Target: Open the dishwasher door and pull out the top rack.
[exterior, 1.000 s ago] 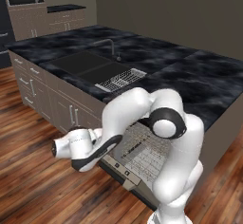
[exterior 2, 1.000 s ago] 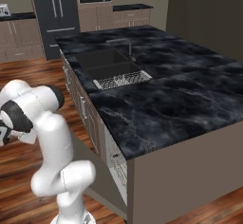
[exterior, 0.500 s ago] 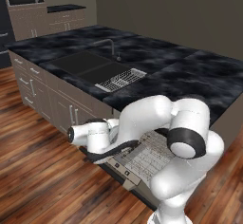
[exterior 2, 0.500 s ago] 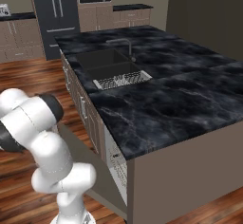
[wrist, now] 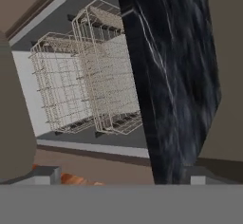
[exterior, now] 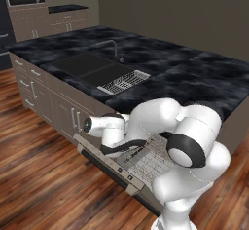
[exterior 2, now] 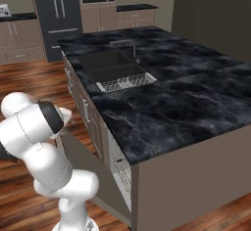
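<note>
The dishwasher door (exterior: 104, 162) hangs open and low under the island, its pale rim and dark button strip facing up; in the right base view it shows as a lowered taupe panel (exterior 2: 81, 169). My arm bends over it. In the hand view my gripper (wrist: 124, 177) is open, its fingertips (wrist: 45, 173) wide apart with nothing between them, and it looks into the cavity. Two wire baskets sit inside. The top rack (wrist: 114, 71) lies closest under the black counter (wrist: 175, 76), some way ahead of the fingers. Wire grid (exterior: 151, 157) also shows beside my elbow.
A black sink basin (exterior: 90, 67) with a faucet (exterior: 115, 49) and a white dish drainer (exterior: 124, 81) sits in the island top. Taupe cabinet doors (exterior: 65, 114) flank the dishwasher on the left. Wood floor (exterior: 41, 175) lies open in front. A fridge (exterior 2: 60, 14) stands far back.
My arm has swung right and folded in, bringing the hand from left of the open door to above it. The door stays down and the jaws stay wide.
</note>
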